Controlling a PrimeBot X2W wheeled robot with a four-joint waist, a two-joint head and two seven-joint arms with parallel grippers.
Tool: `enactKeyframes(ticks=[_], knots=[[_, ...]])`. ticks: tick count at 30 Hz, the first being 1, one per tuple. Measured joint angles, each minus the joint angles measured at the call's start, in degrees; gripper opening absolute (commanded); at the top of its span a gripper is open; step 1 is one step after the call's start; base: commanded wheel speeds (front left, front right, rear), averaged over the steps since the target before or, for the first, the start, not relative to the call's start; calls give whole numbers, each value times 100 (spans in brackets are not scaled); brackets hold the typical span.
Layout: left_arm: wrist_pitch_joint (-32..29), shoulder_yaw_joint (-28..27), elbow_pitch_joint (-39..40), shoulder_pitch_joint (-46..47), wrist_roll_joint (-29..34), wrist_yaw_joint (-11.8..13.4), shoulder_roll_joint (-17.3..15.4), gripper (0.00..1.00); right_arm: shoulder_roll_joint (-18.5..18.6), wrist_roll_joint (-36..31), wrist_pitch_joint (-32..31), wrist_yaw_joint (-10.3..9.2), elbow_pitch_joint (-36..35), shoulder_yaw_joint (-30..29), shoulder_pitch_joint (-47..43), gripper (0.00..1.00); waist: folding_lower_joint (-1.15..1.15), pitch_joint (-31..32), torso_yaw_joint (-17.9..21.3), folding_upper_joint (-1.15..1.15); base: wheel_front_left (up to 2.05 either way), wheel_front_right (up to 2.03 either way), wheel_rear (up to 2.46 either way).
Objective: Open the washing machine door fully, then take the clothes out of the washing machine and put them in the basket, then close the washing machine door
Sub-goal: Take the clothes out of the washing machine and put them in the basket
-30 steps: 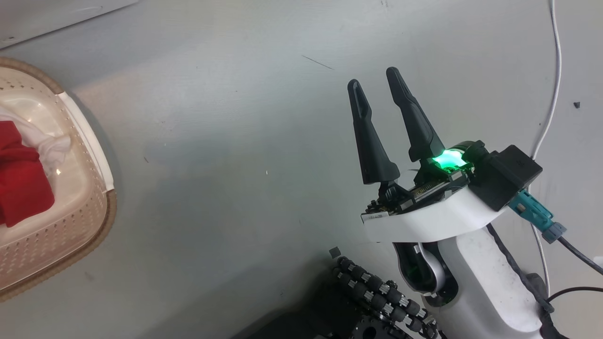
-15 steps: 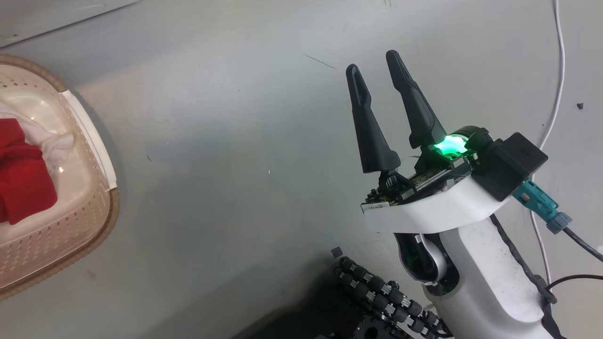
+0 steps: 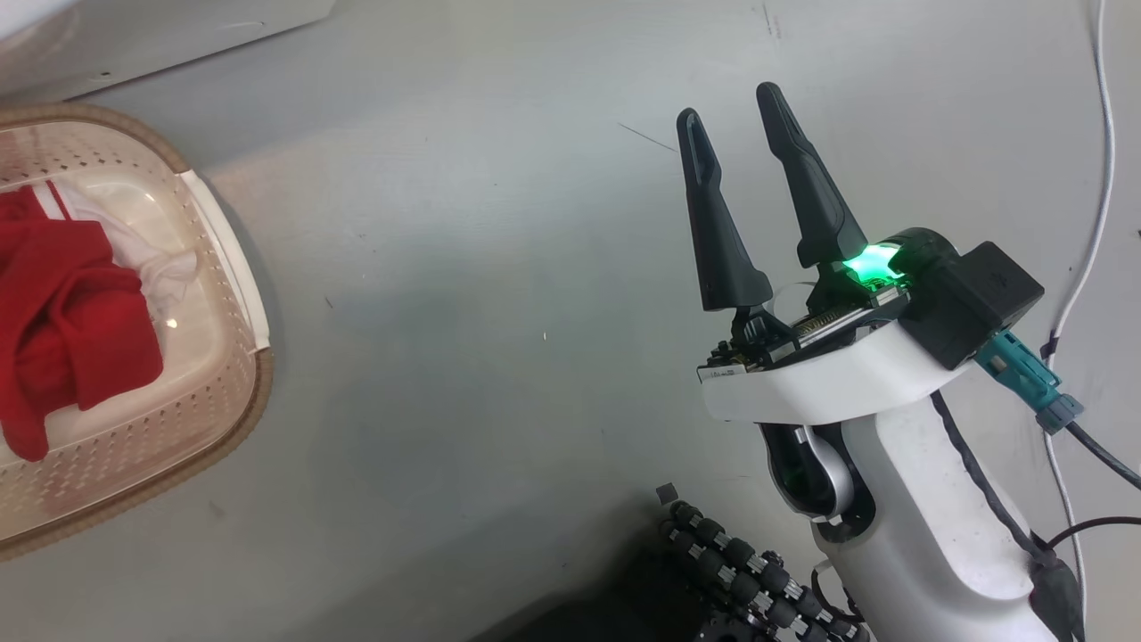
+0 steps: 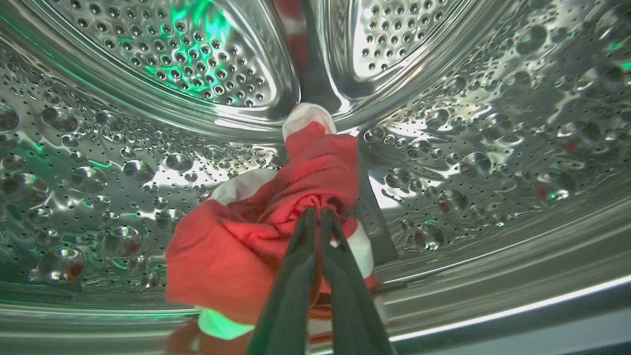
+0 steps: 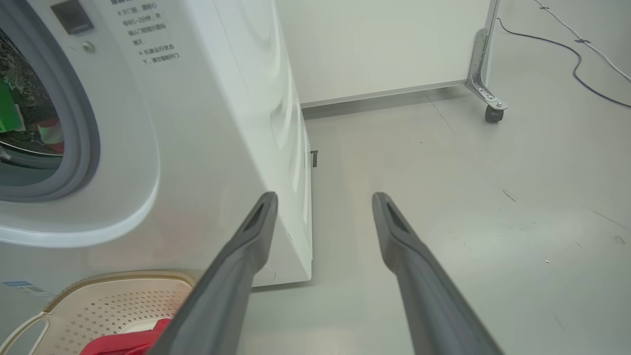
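Your left gripper is pinching shut on clothes inside the washing machine; your right gripper is hanging spread, basket off its left.

My right claw has two long, dark, tapered fingers. Behind them glows a green light, beside a black box with a teal plug. My forearm is glossy white, trailing black cables.
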State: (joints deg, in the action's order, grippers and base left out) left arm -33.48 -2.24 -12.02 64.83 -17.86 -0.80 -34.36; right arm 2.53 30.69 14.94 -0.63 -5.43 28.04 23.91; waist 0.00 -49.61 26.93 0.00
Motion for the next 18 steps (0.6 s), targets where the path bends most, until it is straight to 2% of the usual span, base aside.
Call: enactKeyframes(ticks=[2, 4, 12, 18], knots=[[331, -89, 112, -208, -114, 10, 165, 0, 0, -82, 0, 0, 36, -20, 2, 100, 0, 77, -71, 0, 0, 0, 0], [568, -76, 186, -382, -63, 12, 183, 0, 1, -174, 0, -1, 62, -64, 2, 100, 0, 133, -121, 0, 0, 0, 0], [1456, -327, 318, -1024, -265, 236, 773, 0, 7, -449, 0, 3, 194, -219, 1, 100, 0, 414, -333, 0, 0, 0, 0], [1985, -323, 460, -1486, -271, 260, 990, 0, 8, -622, 0, 4, 298, -321, -14, 100, 0, 643, -467, 0, 0, 0, 0]])
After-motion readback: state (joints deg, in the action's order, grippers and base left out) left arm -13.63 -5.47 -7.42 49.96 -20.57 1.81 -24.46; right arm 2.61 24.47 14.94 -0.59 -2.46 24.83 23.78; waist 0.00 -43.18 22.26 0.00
